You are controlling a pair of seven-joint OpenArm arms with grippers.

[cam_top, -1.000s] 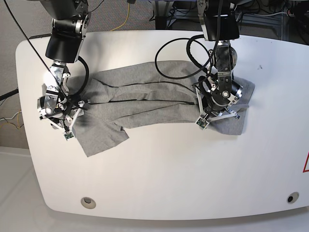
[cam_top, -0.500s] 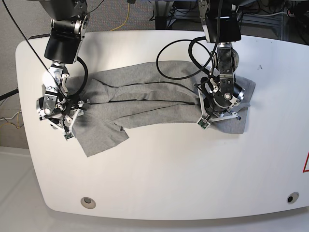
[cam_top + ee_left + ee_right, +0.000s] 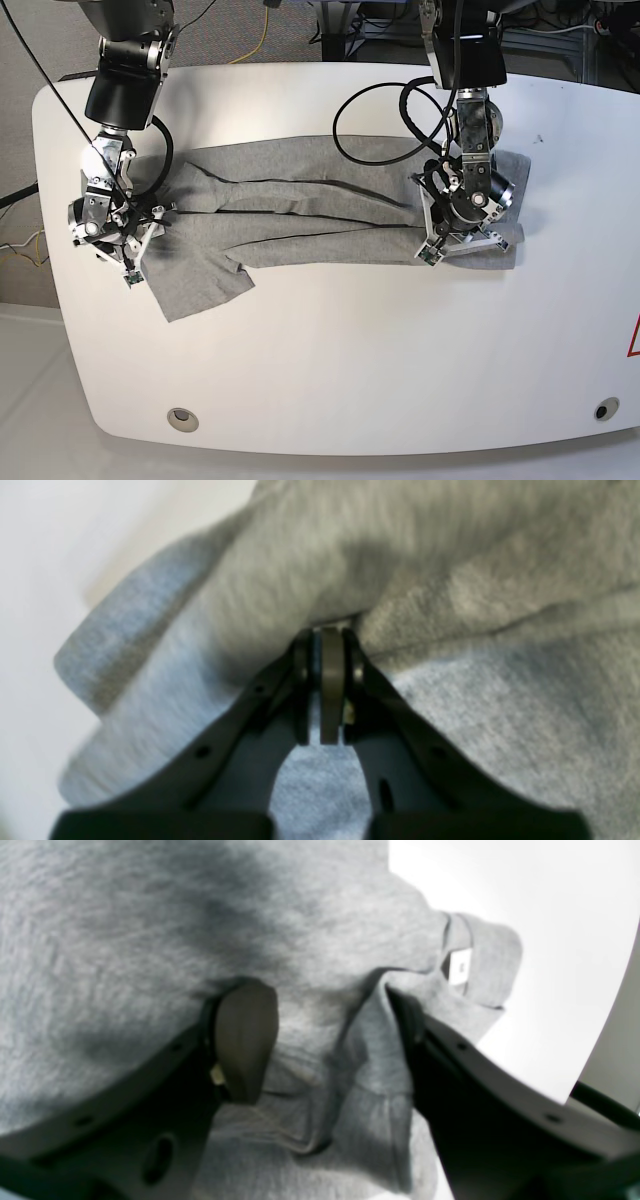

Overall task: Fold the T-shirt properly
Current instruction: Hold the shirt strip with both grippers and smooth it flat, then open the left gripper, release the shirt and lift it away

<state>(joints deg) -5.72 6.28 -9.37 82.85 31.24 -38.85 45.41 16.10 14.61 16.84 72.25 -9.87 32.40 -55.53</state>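
The grey T-shirt [image 3: 310, 215] lies stretched in a long band across the white table [image 3: 330, 350], with one flap hanging toward the front left. My left gripper [image 3: 468, 225] [image 3: 327, 637] is over the shirt's right end, shut on a raised fold of the cloth [image 3: 450, 580]. My right gripper [image 3: 128, 240] [image 3: 325, 1010] is over the shirt's left end. Its jaws stand wide apart, pressed into bunched cloth [image 3: 125, 940], and a fold leans on one finger [image 3: 415, 1030]. A small white label [image 3: 459, 965] shows on a fold near the table.
Black cable loops [image 3: 375, 110] hang over the shirt's back edge by the left arm. The table has two round holes near the front edge [image 3: 181, 418] [image 3: 605, 409]. A red mark [image 3: 634, 340] sits at the table's right edge.
The two arms have moved apart. The shirt's left end has slid left and its right end right, so the band is longer and flatter.
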